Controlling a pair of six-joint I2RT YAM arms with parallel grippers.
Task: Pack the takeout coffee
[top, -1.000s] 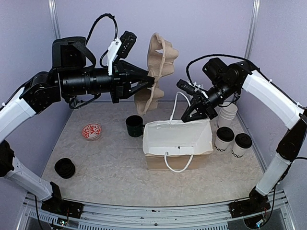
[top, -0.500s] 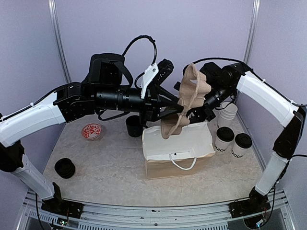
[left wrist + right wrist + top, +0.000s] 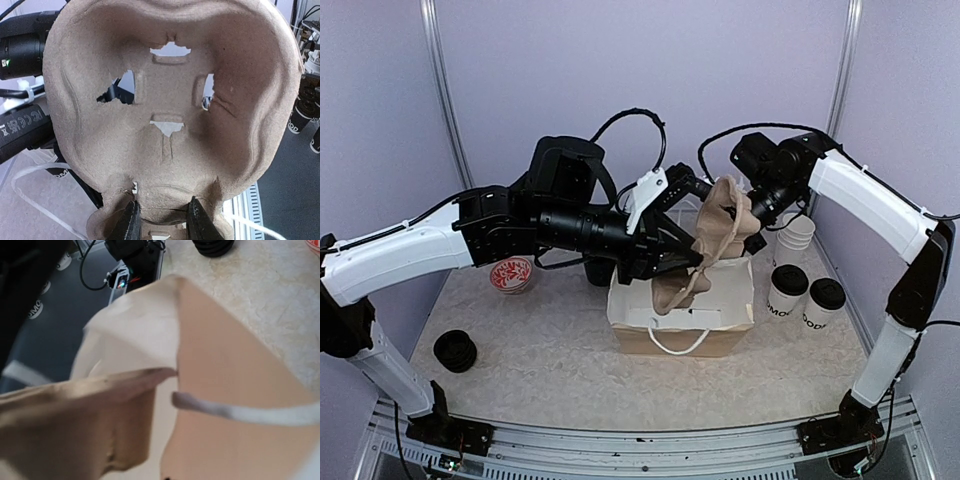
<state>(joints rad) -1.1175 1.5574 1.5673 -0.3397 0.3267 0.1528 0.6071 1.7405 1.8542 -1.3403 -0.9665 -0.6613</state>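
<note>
Two coffees: lidded, standing on the bench just right of the bag.
Left jaws: I see them clamped on the cup carrier, over the bag.
Right jaws: together, behind the carrier.

I see the cup carrier as moulded paper pulp: matt tan, rough and fibrous, torn at its holes. The bag is smooth matt paper, brown outside, white inside. The takeout coffee is white paper under black plastic lids. The worktop looks matt and marbled.
</note>
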